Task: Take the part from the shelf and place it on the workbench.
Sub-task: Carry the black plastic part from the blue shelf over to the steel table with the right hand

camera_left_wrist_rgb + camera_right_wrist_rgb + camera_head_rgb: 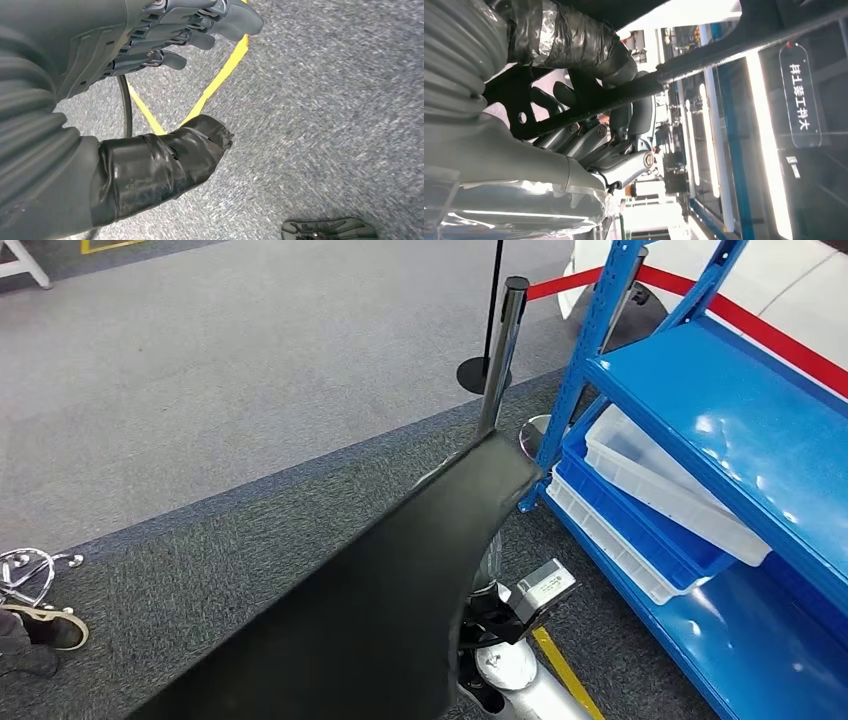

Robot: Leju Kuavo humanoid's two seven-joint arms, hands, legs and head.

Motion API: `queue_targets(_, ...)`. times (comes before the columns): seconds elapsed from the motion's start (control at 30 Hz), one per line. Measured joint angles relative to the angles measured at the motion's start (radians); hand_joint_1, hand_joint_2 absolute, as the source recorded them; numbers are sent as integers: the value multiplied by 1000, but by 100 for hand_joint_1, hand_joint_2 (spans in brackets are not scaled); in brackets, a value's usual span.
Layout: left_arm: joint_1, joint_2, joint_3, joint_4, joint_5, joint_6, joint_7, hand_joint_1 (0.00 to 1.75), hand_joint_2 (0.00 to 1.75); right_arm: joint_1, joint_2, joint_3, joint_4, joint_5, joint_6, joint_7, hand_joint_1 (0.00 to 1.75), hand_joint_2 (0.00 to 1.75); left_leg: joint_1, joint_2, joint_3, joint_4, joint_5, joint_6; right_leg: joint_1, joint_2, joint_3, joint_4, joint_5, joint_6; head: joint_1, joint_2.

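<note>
A large black curved panel, the part, fills the lower middle of the head view, lifted off the blue shelf and tilted with its narrow end up. My right hand grips the edge of the part, its taped thumb on one side and the grey fingers on the other. My right arm shows just under the panel. My left hand hangs over the grey carpet with fingers stretched out and nothing in it.
On the blue shelf's lower level lie a white tray and a blue tray. A stanchion post with a red belt stands beside the shelf. Yellow floor tape crosses the carpet. A person's shoe is at the left.
</note>
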Motion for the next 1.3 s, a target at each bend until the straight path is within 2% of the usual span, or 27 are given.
queue_targets(0.07, 0, -1, 0, 0, -23, -15, -3, 0, 175, 0, 0, 0, 3, 8, -17, 2, 171, 175, 2, -25, -11, 20, -9, -9, -11, 56, 43, -109, 47, 1, -1, 0)
queue_targets(0.1, -1, 0, 0, 1, -36, -24, -4, 0, 175, 3, -2, 0, 4, 12, -26, 3, 171, 175, 5, -37, -20, 28, -11, -15, -13, 78, 53, -136, 53, 0, -1, 0)
queue_targets(0.13, -1, 1, 0, 1, -47, -34, -5, 0, 175, 6, -3, 0, 4, 15, -36, 5, 171, 175, 8, -49, -27, 32, -10, -21, -13, 89, 54, -141, 48, -3, 0, 0)
queue_targets(0.2, 5, 3, 0, 1, -65, -46, -6, 0, 175, 13, -8, -1, 2, 20, -53, 13, 171, 175, 14, -65, -36, 31, -7, -33, -11, 66, 59, -150, 52, -14, 2, 0)
queue_targets(0.23, 8, 4, 0, 1, -74, -49, -8, 0, 175, 16, -11, -2, -2, 22, -61, 18, 171, 175, 13, -50, -40, 38, -11, -38, -12, 54, 64, -155, 53, -20, 0, 0)
queue_targets(0.27, 9, 5, -1, 1, -82, -51, -9, 0, 175, 20, -13, -3, -8, 22, -69, 22, 171, 175, 12, -23, -52, 63, -23, -42, -13, 40, 70, -161, 54, -25, -4, 0)
queue_targets(0.33, 5, 7, -1, 1, -98, -55, -11, 0, 175, 32, -20, -7, -19, 24, -84, 29, 171, 175, 11, 46, -106, 171, -71, -51, -10, 11, 81, -168, 52, -32, -9, 0)
queue_targets(0.4, 2, 7, -3, 1, -112, -60, -11, 0, 175, 48, -28, -11, -26, 28, -97, 33, 171, 175, 16, 71, -170, 289, -109, -57, -7, -20, 86, -169, 46, -35, -9, 0)
queue_targets(0.43, 3, 7, -4, 1, -118, -62, -11, 0, 175, 56, -33, -12, -29, 30, -103, 35, 171, 175, 17, 75, -182, 307, -106, -58, -7, -34, 89, -169, 43, -35, -10, 0)
queue_targets(0.47, 4, 7, -6, 1, -123, -63, -11, 0, 175, 63, -37, -14, -33, 33, -108, 36, 171, 175, 19, 78, -171, 283, -84, -58, -7, -47, 92, -169, 40, -33, -9, 0)
queue_targets(0.5, 5, 8, -8, 1, -127, -64, -11, 0, 175, 67, -40, -16, -38, 35, -111, 36, 171, 175, 19, 85, -139, 222, -49, -57, -7, -59, 96, -169, 36, -31, -10, 0)
queue_targets(0.57, 4, 10, -10, 1, -132, -64, -13, 0, 175, 70, -45, -19, -49, 36, -113, 35, 171, 175, 11, 119, -65, 82, -1, -49, -4, -80, 105, -170, 28, -24, -9, 0)
queue_targets(0.63, 1, 12, -10, 1, -135, -65, -15, 0, 175, 70, -48, -22, -56, 37, -113, 35, 171, 175, 0, 134, -34, 22, 5, -37, -1, -96, 111, -174, 22, -14, -9, 0)
queue_targets(0.7, 3, 15, -11, 1, -138, -65, -16, 0, 175, 71, -50, -25, -60, 37, -113, 35, 171, 175, -2, 114, -32, 16, 5, -25, 0, -107, 118, -180, 18, -2, -8, 0)
queue_targets(0.77, 8, 18, -11, 1, -138, -65, -16, 0, 175, 71, -53, -28, -64, 37, -114, 36, 171, 175, 2, 95, -22, 4, 8, -13, -1, -81, 116, -160, 0, 7, -6, 0)
queue_targets(0.83, 5, 19, -11, 1, -139, -65, -16, 0, 175, 73, -57, -31, -67, 37, -114, 36, 171, 175, 4, 77, -13, -2, 8, 0, -1, -35, 70, -61, -50, 7, -1, 0)
queue_targets(0.9, 1, 19, -13, 1, -139, -66, -17, 0, 175, 77, -62, -33, -69, 37, -115, 35, 171, 175, 3, 54, -11, -2, 6, 7, 1, -18, -5, 71, -98, 5, 1, 0)
queue_targets(0.93, 0, 18, -15, 1, -139, -66, -17, 0, 175, 80, -64, -34, -69, 37, -115, 35, 171, 175, 3, 41, -10, 0, 4, 7, 2, -15, -29, 102, -98, 4, 1, 0)
queue_targets(0.97, 0, 18, -18, 1, -139, -67, -17, 0, 175, 83, -66, -34, -69, 38, -115, 36, 171, 175, 2, 27, -9, 2, 2, 6, 3, -13, -34, 95, -76, 3, 1, 0)
queue_targets(1.0, 1, 18, -21, 1, -139, -68, -17, 0, 175, 84, -68, -34, -69, 38, -116, 36, 171, 175, 2, 12, -7, 5, -1, 4, 2, -9, -20, 49, -37, 2, 1, 0)
queue_targets(1.07, 0, 18, -25, 1, -139, -69, -17, 0, 175, 85, -71, -34, -71, 39, -119, 37, 171, 175, 2, -15, -9, 17, -9, -3, -4, 35, 31, -87, 35, -2, 0, 0)
queue_targets(1.1, -1, 18, -26, 1, -139, -69, -17, 0, 175, 85, -73, -34, -73, 39, -122, 38, 171, 175, 3, -28, -15, 23, -12, -8, -7, 58, 50, -133, 52, -3, -1, 0)
queue_targets(1.13, -2, 18, -27, 1, -138, -70, -17, 0, 175, 86, -74, -34, -74, 39, -123, 38, 171, 175, 6, -39, -21, 28, -13, -14, -7, 75, 59, -156, 56, -4, -1, 0)
queue_targets(1.17, -2, 19, -27, 1, -138, -71, -18, 0, 175, 87, -75, -34, -75, 39, -124, 38, 171, 175, 9, -51, -26, 29, -12, -20, -6, 78, 61, -160, 52, -6, -1, 0)
queue_targets(1.2, 0, 20, -27, 1, -138, -72, -18, 0, 175, 87, -76, -34, -76, 39, -125, 38, 171, 175, 13, -62, -28, 26, -10, -27, -5, 64, 64, -162, 54, -10, -1, 0)
queue_targets(1.23, 3, 20, -28, 1, -138, -73, -20, 0, 175, 87, -76, -34, -77, 38, -124, 38, 171, 175, 15, -55, -30, 27, -10, -33, -4, 52, 69, -169, 56, -16, 0, 0)
queue_targets(1.3, 5, 21, -28, 0, -138, -74, -23, 0, 175, 85, -76, -34, -77, 37, -120, 37, 171, 175, 12, -4, -51, 70, -32, -42, -6, 24, 83, -182, 59, -27, -5, 0)
